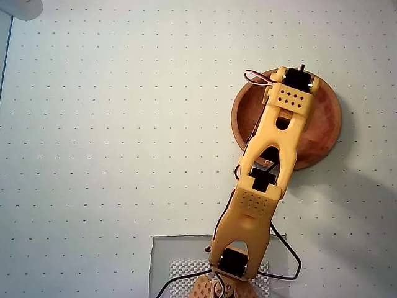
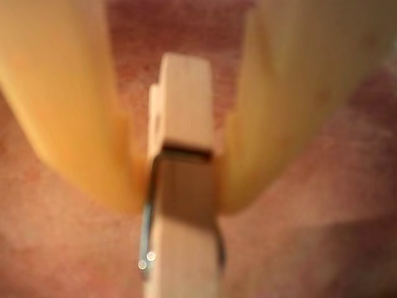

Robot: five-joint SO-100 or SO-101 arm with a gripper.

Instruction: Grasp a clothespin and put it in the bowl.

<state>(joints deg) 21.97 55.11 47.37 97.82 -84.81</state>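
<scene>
Arm is stretched across the desk (image 1: 93, 124) with its head over the bowl (image 1: 325, 127). In the wrist view the pincer (image 2: 180, 208) is pinching the clothespin (image 2: 183, 186) between both fingers, reddish bowl wood right behind it. Blurry, but it looks held above the bowl floor, probably so it drops inside on release, not yet let go

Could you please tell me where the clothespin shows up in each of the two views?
Overhead view: not visible; the arm hides it over the bowl.
Wrist view: centre, the clothespin between the fingers of the hand.
Shared landmark: the reddish-brown bowl fills the wrist view's background.
</scene>
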